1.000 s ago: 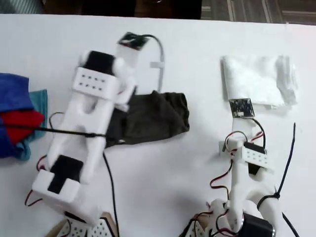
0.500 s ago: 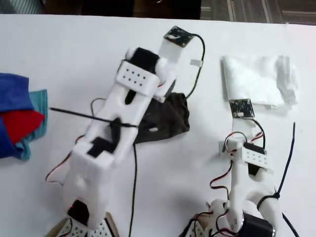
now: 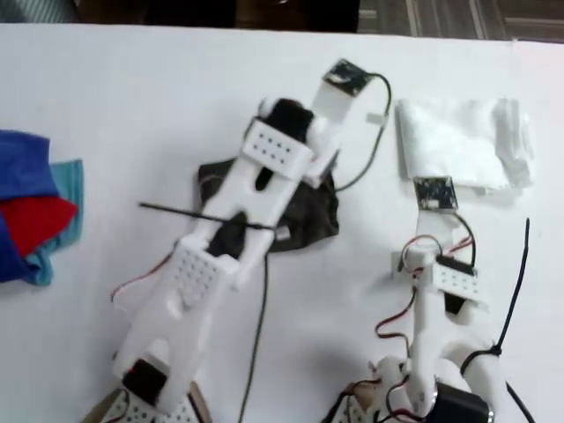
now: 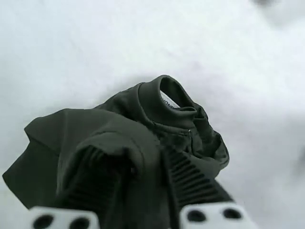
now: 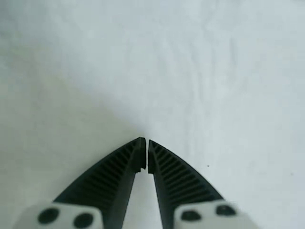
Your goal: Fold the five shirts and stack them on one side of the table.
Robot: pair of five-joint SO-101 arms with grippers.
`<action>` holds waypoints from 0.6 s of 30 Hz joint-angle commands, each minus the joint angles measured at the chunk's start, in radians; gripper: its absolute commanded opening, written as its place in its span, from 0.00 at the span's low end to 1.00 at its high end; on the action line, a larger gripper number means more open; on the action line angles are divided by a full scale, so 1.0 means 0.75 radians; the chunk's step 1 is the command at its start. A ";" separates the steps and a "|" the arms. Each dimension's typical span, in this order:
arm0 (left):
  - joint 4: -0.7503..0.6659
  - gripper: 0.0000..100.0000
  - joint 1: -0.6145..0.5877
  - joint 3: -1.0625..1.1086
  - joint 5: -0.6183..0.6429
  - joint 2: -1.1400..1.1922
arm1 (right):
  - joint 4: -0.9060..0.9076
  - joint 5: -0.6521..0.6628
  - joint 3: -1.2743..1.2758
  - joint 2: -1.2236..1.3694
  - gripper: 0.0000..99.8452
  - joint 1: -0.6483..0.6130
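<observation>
Pinching the crumpled dark cloth shirt (image 4: 186,129), our left pincer (image 4: 145,164) now sits nearer the folded white shirt (image 3: 458,145), fold likely underway

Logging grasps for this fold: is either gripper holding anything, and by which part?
The left gripper is shut on the dark shirt, pinching a bunched fold of cloth beside its collar. The right gripper is shut, empty.

1. The place looks like a robotics lab or a hobby bench. Which of the two cannot be told.
2. A white-covered table (image 3: 88,106) has the left arm (image 3: 220,256) and the right arm (image 3: 445,291) mounted at the lower edge of the frame.
3. Both arms are plain white plastic with bare wires (image 3: 260,326) hanging loose.
4. A tiled floor (image 3: 441,18) shows at the upper right.
</observation>
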 commanded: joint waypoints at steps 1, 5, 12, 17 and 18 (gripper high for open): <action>0.023 0.27 0.006 -0.062 0.006 -0.053 | -0.021 -0.008 -0.008 -0.019 0.02 0.009; 0.023 0.27 -0.002 -0.054 0.000 -0.198 | -0.021 -0.008 -0.008 -0.019 0.02 0.009; 0.025 0.12 -0.182 -0.013 0.000 -0.423 | -0.024 -0.006 -0.008 -0.019 0.02 0.007; 0.018 0.02 -0.319 0.363 -0.078 -0.426 | -0.024 -0.006 -0.008 -0.019 0.02 0.007; 0.012 0.03 -0.333 0.455 -0.098 -0.421 | -0.032 -0.006 -0.008 -0.019 0.02 0.005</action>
